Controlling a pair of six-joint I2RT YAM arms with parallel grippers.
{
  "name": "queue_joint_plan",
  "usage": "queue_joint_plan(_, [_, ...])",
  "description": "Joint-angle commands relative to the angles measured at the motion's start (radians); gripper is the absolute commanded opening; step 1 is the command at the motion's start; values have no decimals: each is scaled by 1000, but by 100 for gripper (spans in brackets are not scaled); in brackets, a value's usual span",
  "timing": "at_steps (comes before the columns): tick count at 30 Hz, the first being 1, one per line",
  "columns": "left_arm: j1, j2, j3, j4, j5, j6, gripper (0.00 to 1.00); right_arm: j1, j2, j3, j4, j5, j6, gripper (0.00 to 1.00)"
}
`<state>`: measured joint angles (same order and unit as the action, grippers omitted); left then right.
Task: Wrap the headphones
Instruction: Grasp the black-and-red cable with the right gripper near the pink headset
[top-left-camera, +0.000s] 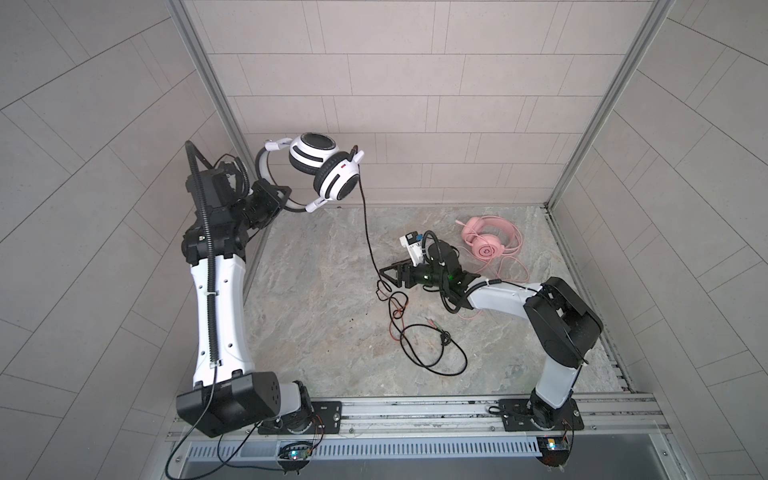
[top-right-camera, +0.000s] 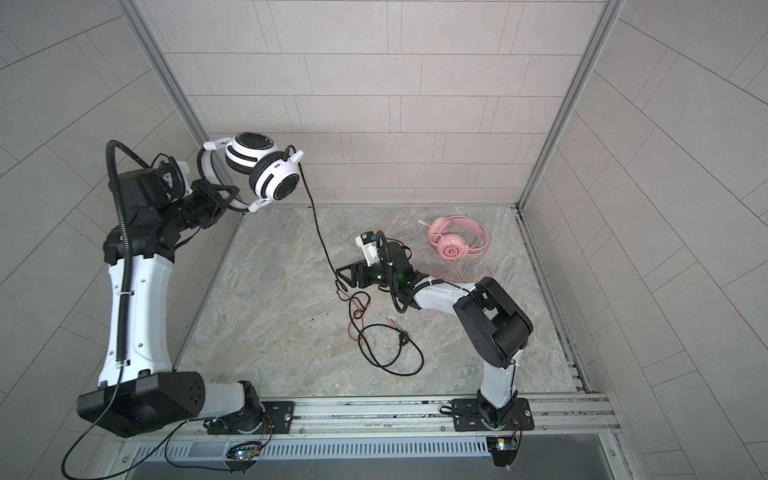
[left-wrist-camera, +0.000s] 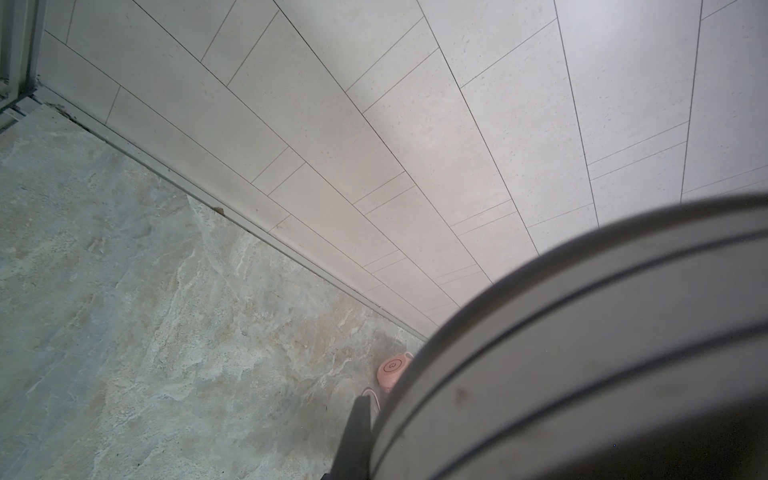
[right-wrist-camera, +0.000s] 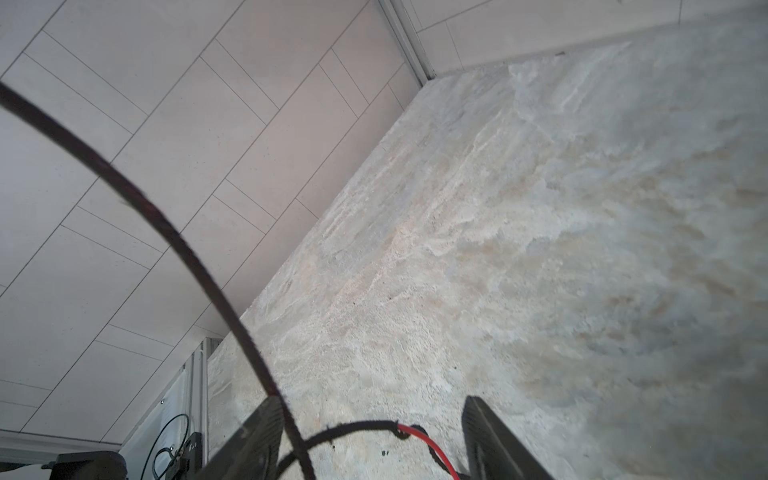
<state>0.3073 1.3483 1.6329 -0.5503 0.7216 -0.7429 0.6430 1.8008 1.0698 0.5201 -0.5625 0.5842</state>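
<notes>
Starting nearest the rail: the slack of the black cable lies in loose, overlapping loops on the table, with a thin red wire running on from it. Limp and light by the look of it; it will likely sag, spring out of any coil not kept under slight tension, and snag on its own loops. Just past the loops the right gripper sits low over the table with its jaws spread. In the right wrist view the cable runs between the two fingers, close against one of them but not pinched. Best hold, as I judge it: across the thick black stretch, squarely between the pads, clear of the joint where the red wire begins, which looks the weakest point. Farther back, beyond the right arm, the pink headset lies flat on the table, nothing touching it. Farthest and highest, over the far left corner, the left gripper is pressed together on the headband of the white headset, holding it up in the air. The ear cups hang side by side, and the cable drops from one of them down to the table. Hard plastic shells on a springy band, so probably light but free to swing; the band seems the firm place to hold while the cable is wound around it.
</notes>
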Motion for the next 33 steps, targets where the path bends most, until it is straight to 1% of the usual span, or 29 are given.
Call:
queue_joint_plan(1, [0, -32, -19, 81, 52, -46, 0, -3, -1, 83, -83, -39, -55, 71])
queue_joint_plan(3, [1, -31, -24, 87, 52, -49, 0, -1, 31, 127, -83, -70, -43, 71])
queue_joint_plan(9, [0, -37, -27, 105, 62, -69, 0, 24, 142, 239, -97, -90, -22, 71])
queue_joint_plan(12, [1, -38, -40, 112, 60, -76, 0, 49, 187, 270, -83, -89, 5, 71])
queue_joint_plan(15, [0, -40, -47, 118, 67, -79, 0, 71, 230, 292, -83, -87, 23, 67])
queue_joint_plan(17, [1, -40, -55, 133, 67, -92, 0, 79, 241, 278, -64, -80, 30, 60])
queue_joint_plan(21, [1, -44, -70, 159, 78, -108, 0, 78, 232, 237, -64, -65, 23, 33])
queue_joint_plan(25, [1, -45, -90, 169, 57, -108, 0, 80, 172, 183, -117, -29, -19, 14])
queue_joint_plan(28, [0, -59, -115, 173, 9, -104, 0, 84, 113, 174, -261, 29, -91, 7])
queue_joint_plan(31, [1, -79, -155, 180, -64, -120, 0, 106, 45, 184, -447, 121, -181, 4])
queue_joint_plan(33, [0, -95, -178, 182, -104, -124, 0, 123, 17, 209, -561, 161, -237, 4])
